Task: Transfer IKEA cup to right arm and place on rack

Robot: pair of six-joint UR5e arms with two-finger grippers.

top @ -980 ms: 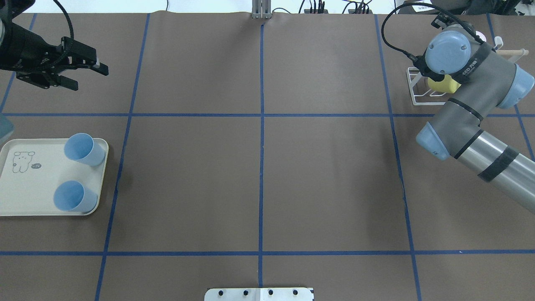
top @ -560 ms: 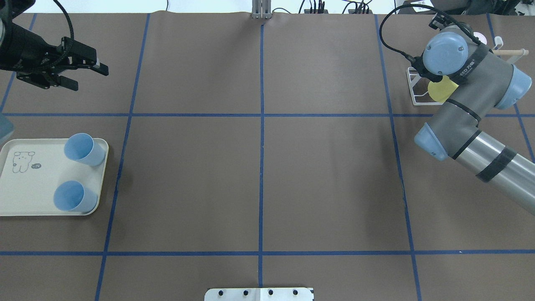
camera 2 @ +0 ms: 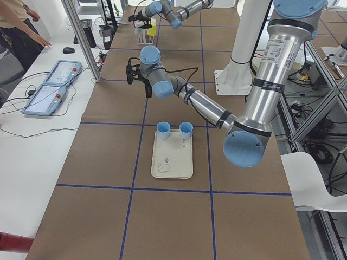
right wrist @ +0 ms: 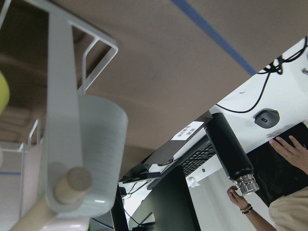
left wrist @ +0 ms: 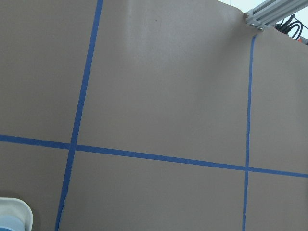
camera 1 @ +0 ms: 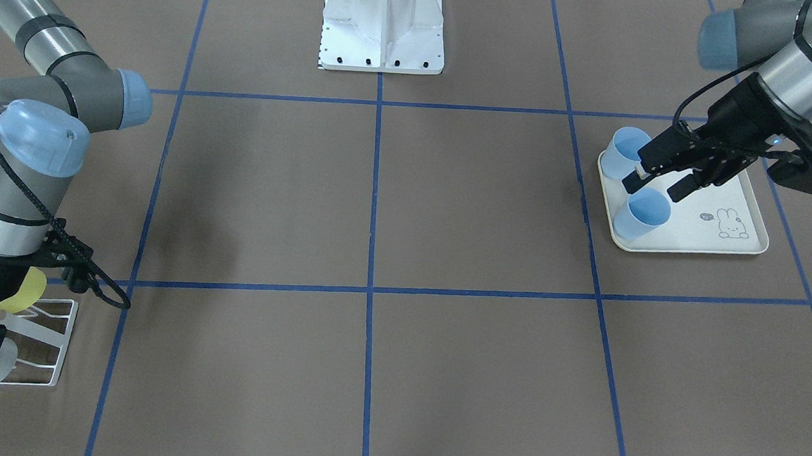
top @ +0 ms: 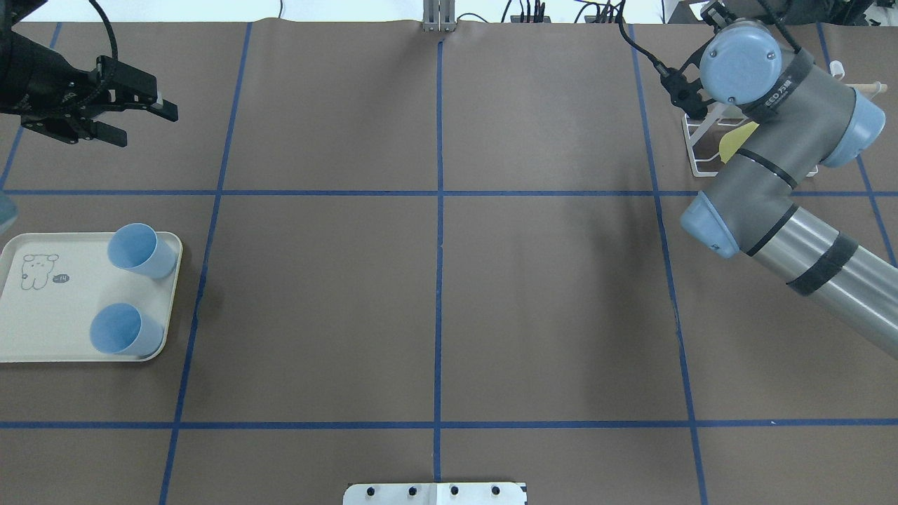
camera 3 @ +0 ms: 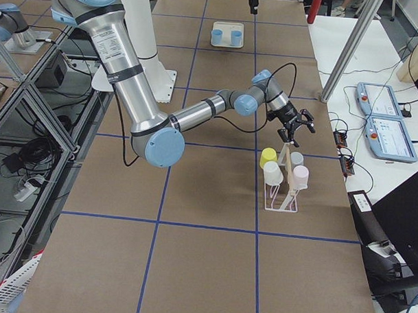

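Two cups on tray [top: 42, 330]: far blue cup [top: 140, 250] at the corner away from the robot; near blue cup [top: 125, 330] along the same inner edge, closer to the robot.
Cup pose: both upright, mouths up, long axis vertical; close together but not touching.
Left gripper [top: 149, 127]: fingers apart, nothing between them; held over bare table [top: 435, 280] beyond the tray's far edge.
Key relation: the far blue cup lies back toward the robot from the left gripper and below it; judged the likelier next pick.
Nearer arm: left. The right arm [top: 779, 154] is well apart, at the other end of the table.
Yellow cup [camera 3: 268, 157]: hung on the rack [top: 693, 151], mouth slanting down; this transfer looks finished.
Right gripper [camera 3: 294, 129]: just beside the rack's top; the fingers are apart.
Next move needs: the left gripper to travel back and down, its fingers straddling the cup wall.
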